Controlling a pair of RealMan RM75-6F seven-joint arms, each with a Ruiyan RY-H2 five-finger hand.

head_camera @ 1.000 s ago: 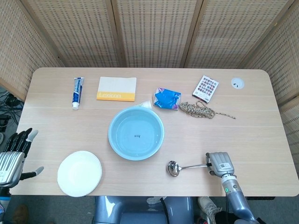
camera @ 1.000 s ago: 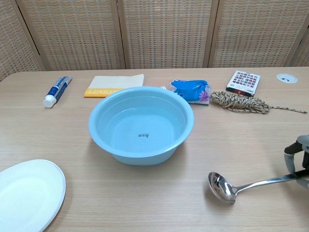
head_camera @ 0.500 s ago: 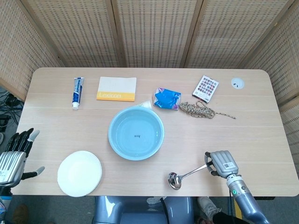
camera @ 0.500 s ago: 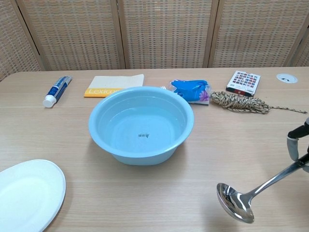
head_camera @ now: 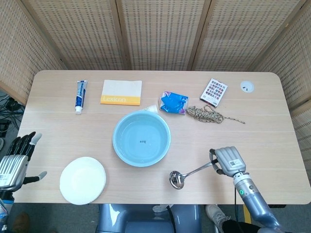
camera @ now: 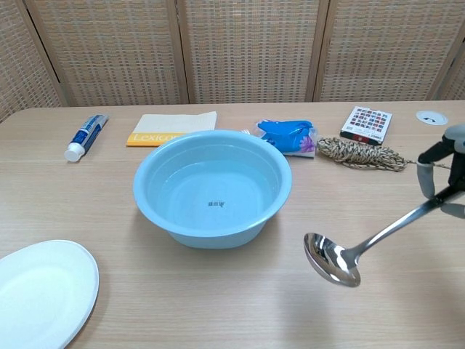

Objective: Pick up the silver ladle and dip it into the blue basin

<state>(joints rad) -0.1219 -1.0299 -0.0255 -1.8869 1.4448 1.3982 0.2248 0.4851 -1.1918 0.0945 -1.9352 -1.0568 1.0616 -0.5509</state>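
Head view: the robot's right hand [head_camera: 227, 160] grips the handle end of the silver ladle [head_camera: 190, 173], holding it clear of the wooden table [head_camera: 262, 121] with the bowl tilted down toward the left. The ladle's bowl hangs just right of and nearer than the blue basin [head_camera: 141, 138], which sits mid-table and appears to hold shallow clear water, though the surface is hard to read. The left hand [head_camera: 13, 162] rests off the near-left table edge, fingers spread and holding nothing.

From the chest view, the ladle [camera: 341, 254] hangs at about rim height, the basin [camera: 212, 189] apart from it to the left. The grip sits far out on a long, thin handle, so the ladle could twist or slip as the arm swings left. Carried too low, its bowl may strike the basin's rim and shove it toward the white plate [head_camera: 82, 180]; a hard plunge could slop water onto the table.
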